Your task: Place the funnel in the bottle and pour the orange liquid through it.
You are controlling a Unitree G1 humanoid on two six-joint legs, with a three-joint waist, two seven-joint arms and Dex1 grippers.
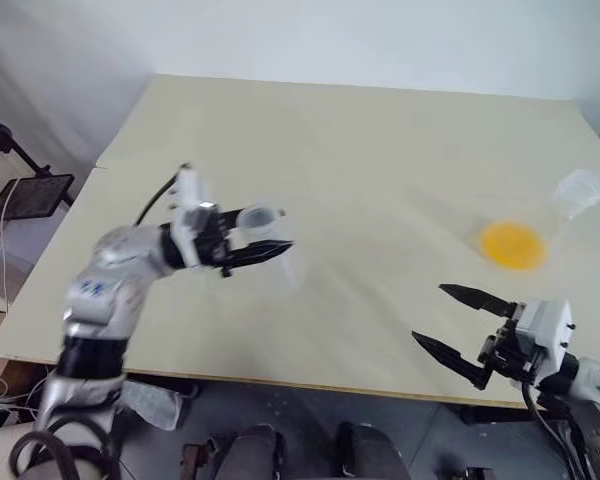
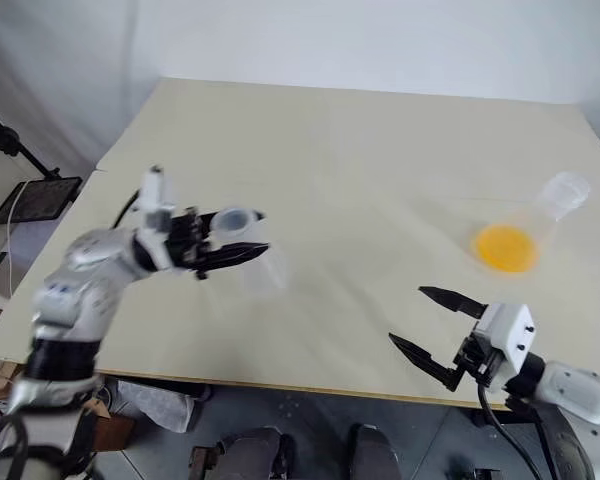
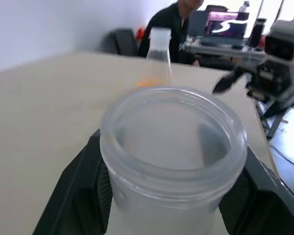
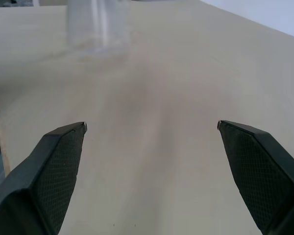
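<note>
left gripper (image 1: 265, 240) has its black fingers (image 1: 265, 252) set either side of the neck of the milky-translucent plastic conical flask (image 1: 270, 250), the bottle of the task. seen from the left wrist, the round neck rim sits square between the two finger pads, pads against its sides, so the fingers are closed on it. bottle's long axis looks upright, neck up and base hanging below the fingers; whether the base touches the pale beige worktop (image 1: 360, 140) i cannot tell, the body being a faint smear there.

right gripper (image 1: 463, 325) rides low at the near edge of the worktop, its fingers spread wide with nothing between them.

the larger, clearer conical flask (image 1: 550, 220) stands beyond the right fingers and a little outward of them, neck leaning away, with the bright yellow-orange liquid (image 1: 513, 244) pooled in its base. it lies far nearer the right fingers than the left, well apart from the held bottle across the worktop.

the small clear funnel i cannot pick out.

judgement: the coming move turns on the gap between the held bottle and the orange-filled flask. the right fingers are the natural pair for the flask, reaching forward and outward. the bottle neck must end upright and open.
</note>
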